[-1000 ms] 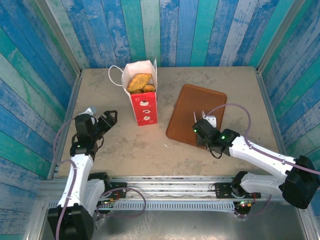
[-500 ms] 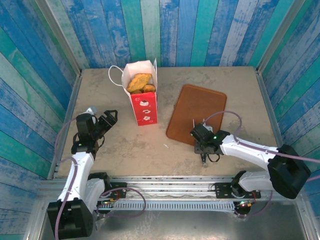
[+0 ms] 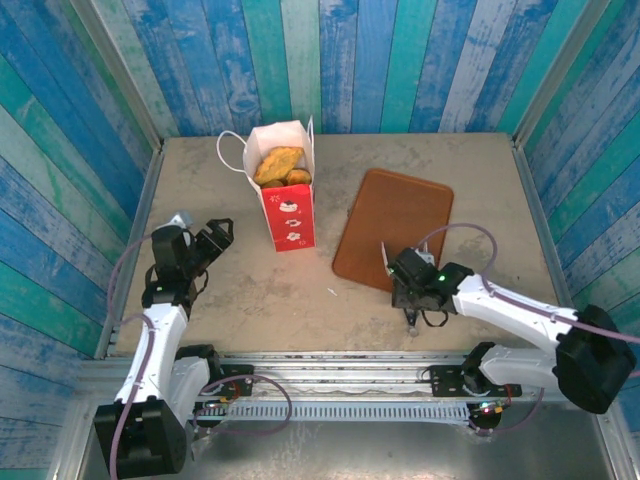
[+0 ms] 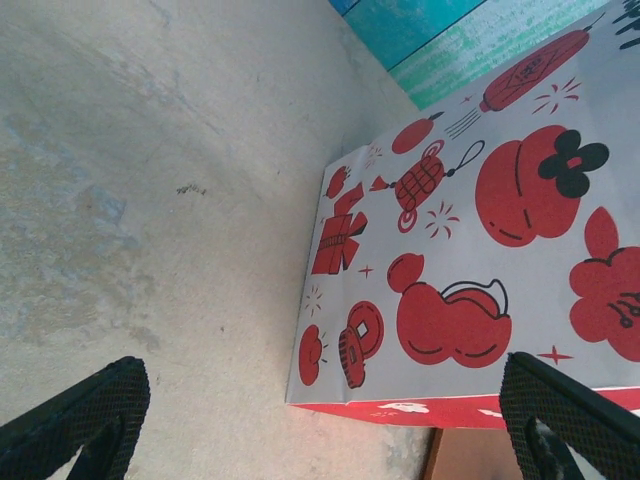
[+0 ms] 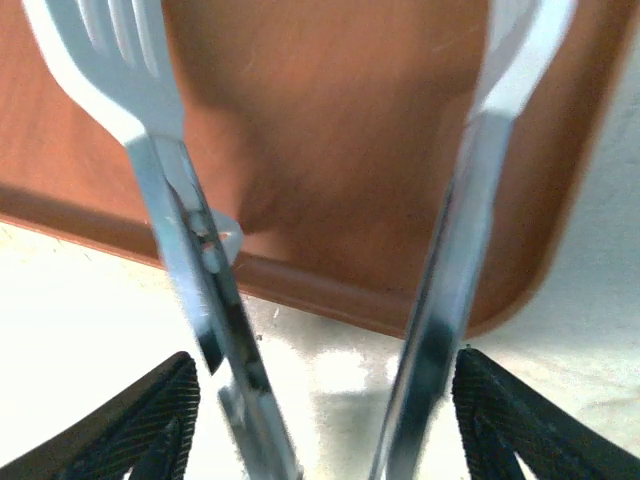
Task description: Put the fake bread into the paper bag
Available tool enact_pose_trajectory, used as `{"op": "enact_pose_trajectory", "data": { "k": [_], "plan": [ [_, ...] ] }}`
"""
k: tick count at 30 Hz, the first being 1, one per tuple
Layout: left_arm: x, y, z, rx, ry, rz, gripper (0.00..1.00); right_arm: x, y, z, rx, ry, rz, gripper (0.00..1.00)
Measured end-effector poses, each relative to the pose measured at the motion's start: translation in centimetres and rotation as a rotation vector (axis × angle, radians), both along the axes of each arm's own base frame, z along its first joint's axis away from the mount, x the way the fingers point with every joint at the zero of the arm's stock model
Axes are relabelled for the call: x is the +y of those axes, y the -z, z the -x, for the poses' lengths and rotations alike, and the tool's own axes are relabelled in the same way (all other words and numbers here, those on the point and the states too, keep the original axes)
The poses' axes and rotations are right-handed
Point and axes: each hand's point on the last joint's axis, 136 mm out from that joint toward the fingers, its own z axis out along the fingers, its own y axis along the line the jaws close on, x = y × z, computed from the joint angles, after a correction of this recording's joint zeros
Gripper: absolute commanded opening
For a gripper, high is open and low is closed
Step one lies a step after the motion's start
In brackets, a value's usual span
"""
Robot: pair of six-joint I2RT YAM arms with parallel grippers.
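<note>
The white paper bag (image 3: 290,215) with its red front stands upright at the back left of the table. Golden-brown fake bread (image 3: 278,162) shows in its open top. My left gripper (image 3: 215,236) is open and holds nothing, left of the bag. In the left wrist view the bag's printed side (image 4: 480,250) lies ahead of the wide-apart fingers (image 4: 80,410). My right gripper (image 3: 405,292) is at the near edge of the brown tray (image 3: 395,215). A pair of metal tongs (image 5: 200,260) with white tips stands between its fingers (image 5: 150,420), with gaps on both sides.
The flat brown tray (image 5: 340,130) lies right of the bag with nothing on it. Blue and green plank walls (image 3: 330,60) close off the back and both sides. Bare table (image 3: 260,290) stretches between the two arms.
The right gripper has come down toward the tray's near edge and its jaws have spread, so the tongs' arms have sprung apart. The left arm has barely moved.
</note>
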Motion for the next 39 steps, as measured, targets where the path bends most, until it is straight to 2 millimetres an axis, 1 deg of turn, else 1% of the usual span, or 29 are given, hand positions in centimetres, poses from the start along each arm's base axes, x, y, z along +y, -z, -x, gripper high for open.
{"op": "enact_pose_trajectory", "data": {
  "k": [2,3,4,7,10,11,13,15,19,21,23,25,29,30,32,33,36,39],
  "plan": [
    [0.1,-0.4,-0.2,-0.009,-0.006,-0.005,0.94,-0.2,-1.3,-0.3,-0.037,0.0,-0.01,0.84],
    [0.2,-0.7,-0.3,-0.015,-0.009,-0.01,0.94,-0.3,-2.0,-0.6,-0.058,0.001,-0.016,0.98],
    [0.3,-1.0,-0.4,-0.019,-0.011,-0.013,0.94,-0.4,-2.7,-0.8,-0.079,-0.005,-0.019,1.0],
    [0.7,-1.8,-0.9,-0.035,-0.024,-0.035,0.94,-0.5,-5.4,-1.6,-0.161,-0.022,-0.039,1.0],
    [1.3,-2.6,-1.2,-0.053,-0.052,-0.062,0.94,-1.0,-9.2,-3.0,-0.273,-0.029,-0.063,1.0],
    [1.7,-2.9,-1.3,-0.06,-0.069,-0.075,0.94,-1.5,-10.7,-3.6,-0.318,-0.022,-0.065,1.0],
    [2.5,-3.5,-1.6,-0.075,-0.107,-0.105,0.94,-2.6,-12.9,-4.6,-0.389,-0.001,-0.057,1.0],
    [3.7,-4.2,-1.9,-0.096,-0.161,-0.149,0.94,-4.5,-14.8,-5.7,-0.462,0.034,-0.027,1.0],
    [5.9,-5.1,-2.3,-0.127,-0.26,-0.249,0.94,-8.4,-16.6,-7.3,-0.565,0.123,0.06,1.0],
    [7.1,-5.8,-2.4,-0.155,-0.313,-0.306,0.94,-10.2,-16.7,-8.0,-0.606,0.171,0.095,1.0],
    [8.2,-6.1,-2.4,-0.183,-0.363,-0.359,0.94,-12.0,-15.9,-8.6,-0.631,0.22,0.13,1.0],
    [9.0,-5.7,-2.2,-0.193,-0.401,-0.403,0.94,-13.4,-14.2,-9.1,-0.647,0.26,0.161,1.0],
    [10.0,-4.0,-1.6,-0.183,-0.438,-0.482,0.94,-15.4,-9.0,-9.9,-0.621,0.304,0.22,1.0],
    [10.2,-3.7,-1.6,-0.18,-0.442,-0.499,0.94,-15.6,-7.8,-10.3,-0.611,0.303,0.236,1.0],
    [10.4,-3.4,-1.7,-0.178,-0.45,-0.52,0.94,-15.7,-6.3,-11.3,-0.598,0.286,0.264,1.0],
    [10.5,-3.2,-1.7,-0.177,-0.454,-0.529,0.94,-15.6,-5.9,-12.0,-0.6,0.273,0.277,1.0],
    [10.8,-2.1,-2.2,-0.159,-0.458,-0.542,0.94,-15.2,-5.7,-14.5,-0.655,0.232,0.307,1.0],
    [10.8,0.0,-2.5,-0.11,-0.442,-0.55,0.94,-14.8,-5.6,-16.2,-0.715,0.179,0.339,1.0]
  ]
}}
